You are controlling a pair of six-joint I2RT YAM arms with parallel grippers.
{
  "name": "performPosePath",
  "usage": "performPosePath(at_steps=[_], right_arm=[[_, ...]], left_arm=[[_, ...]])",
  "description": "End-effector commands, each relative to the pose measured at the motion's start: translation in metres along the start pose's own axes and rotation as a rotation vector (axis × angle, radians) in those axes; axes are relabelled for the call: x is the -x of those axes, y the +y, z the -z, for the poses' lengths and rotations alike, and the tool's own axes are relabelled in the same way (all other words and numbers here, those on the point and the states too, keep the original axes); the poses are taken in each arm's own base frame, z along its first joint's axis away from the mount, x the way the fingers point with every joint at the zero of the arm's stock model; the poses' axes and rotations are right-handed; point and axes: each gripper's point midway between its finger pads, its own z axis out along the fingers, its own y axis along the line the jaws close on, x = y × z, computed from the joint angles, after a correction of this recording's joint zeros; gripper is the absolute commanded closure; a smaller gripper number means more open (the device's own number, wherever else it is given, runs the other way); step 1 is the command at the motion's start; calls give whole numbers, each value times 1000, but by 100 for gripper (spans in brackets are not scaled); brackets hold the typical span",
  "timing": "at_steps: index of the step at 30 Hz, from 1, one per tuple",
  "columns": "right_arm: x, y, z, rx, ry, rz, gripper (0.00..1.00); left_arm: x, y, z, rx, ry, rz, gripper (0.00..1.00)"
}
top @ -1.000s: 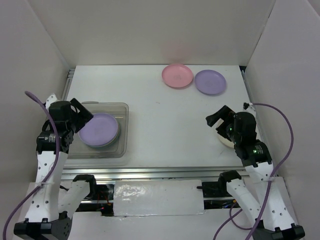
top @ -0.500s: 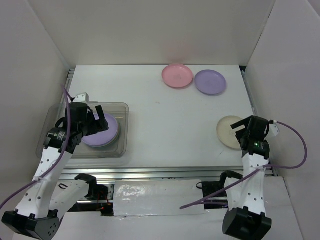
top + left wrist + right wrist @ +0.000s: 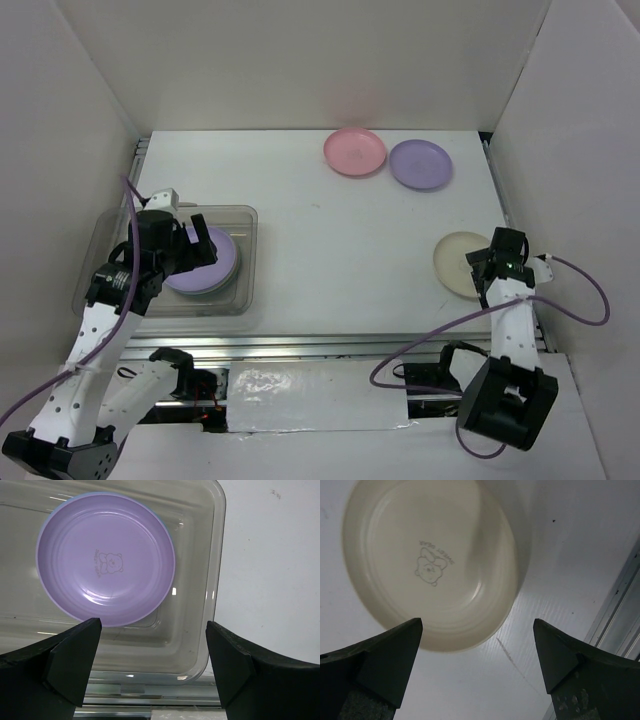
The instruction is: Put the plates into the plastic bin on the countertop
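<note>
White countertop, cream plate flat below the right gripper — spread wide and empty, like the left gripper. A shallow rim pinch could slip

In the top view, the left part of the purple plate is covered by the left gripper. Whatever lies beneath that plate in the bin is hidden. Only a thin bluish edge is seen, and no count can be made. In the left wrist view, the bin is cut off at the left edge and both fingers at the bottom. The cream plate is overlapped on its right side by the right gripper. In the right wrist view its rim is cut off at the top edge. The printed emblems cannot be made out from above.
</note>
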Motion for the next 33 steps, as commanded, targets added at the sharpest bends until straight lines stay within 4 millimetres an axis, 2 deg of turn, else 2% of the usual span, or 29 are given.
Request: performPosePath(at_steps=[1,4,9,12,14,17,20,21,23,26,28,29,30,32,33], right_arm=[[-2,-12,-22,-109,-6,-38,0],[-13,-20,-35,-156,34,-27,0],[-27,-19,-53,-161,83,-25,0],[-40,-26,-65,-204,138,-5,0],[-42,-22,-65,-198,138,-11,1],[-47,-22,-65,-163,150,-31,8],[-47,-20,-65,-156,158,-17,19],[-46,-19,-66,-156,159,-10,29],[-49,-17,-65,-139,174,1,40],[-53,-14,-66,-112,195,11,63],[-56,-11,-64,-88,206,32,74],[-57,-10,-63,-75,211,43,84],[-59,-5,-60,-57,215,53,100],[-60,-1,-55,-40,214,82,100],[-59,11,-48,-3,201,111,100]], left_arm=[[9,-1,0,-4,-44,-1,1],[8,1,-1,9,-41,1,1],[10,3,-1,16,-46,10,1],[10,4,-1,20,-51,13,1],[9,4,-2,21,-44,9,1],[9,6,-2,29,-39,15,1],[10,6,-2,31,-45,19,1],[10,7,-2,34,-46,19,1],[11,7,-2,36,-50,19,1],[11,8,-2,43,-48,20,1],[11,9,-2,47,-48,22,1],[12,9,-2,49,-51,25,1],[11,10,-2,53,-51,25,1],[11,10,-2,54,-50,25,1],[10,10,-3,56,-47,26,1]])
